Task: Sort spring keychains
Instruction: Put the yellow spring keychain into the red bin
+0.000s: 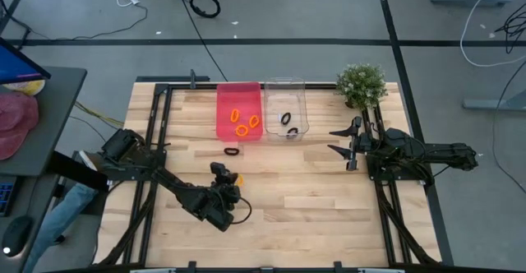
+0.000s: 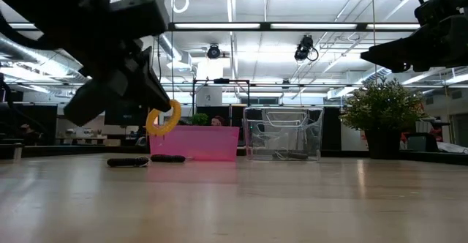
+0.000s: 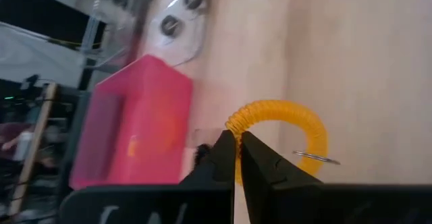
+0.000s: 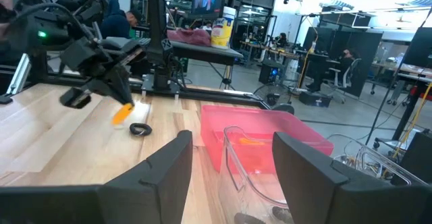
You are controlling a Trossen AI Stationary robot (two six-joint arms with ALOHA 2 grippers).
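Observation:
My left gripper [image 3: 236, 146] is above the table's middle-left [image 1: 223, 174], shut on an orange spring keychain [image 3: 283, 119], which also shows in the low view [image 2: 164, 118]. A black keychain [image 1: 231, 150] lies on the wood in front of the pink bin [image 1: 239, 110]. The pink bin holds three orange keychains [image 1: 245, 123]. The clear bin [image 1: 285, 107] holds two black keychains [image 1: 288, 123]. My right gripper [image 1: 345, 141] hovers open near the clear bin, touching nothing. My left gripper pinches the orange keychain's coil at one end of its arc [image 3: 236, 126] between the two fingertips [image 3: 226, 150]. The ring is lifted clear of the table and hangs from the fingers [image 2: 164, 118], its small metal ring [image 3: 316, 158] dangling at the other end.
A potted plant [image 1: 362, 84] stands at the table's far right corner. A second dark object [image 2: 127, 162] lies near the black keychain in the low view. Bare wood stretches between the arms and toward the near edge.

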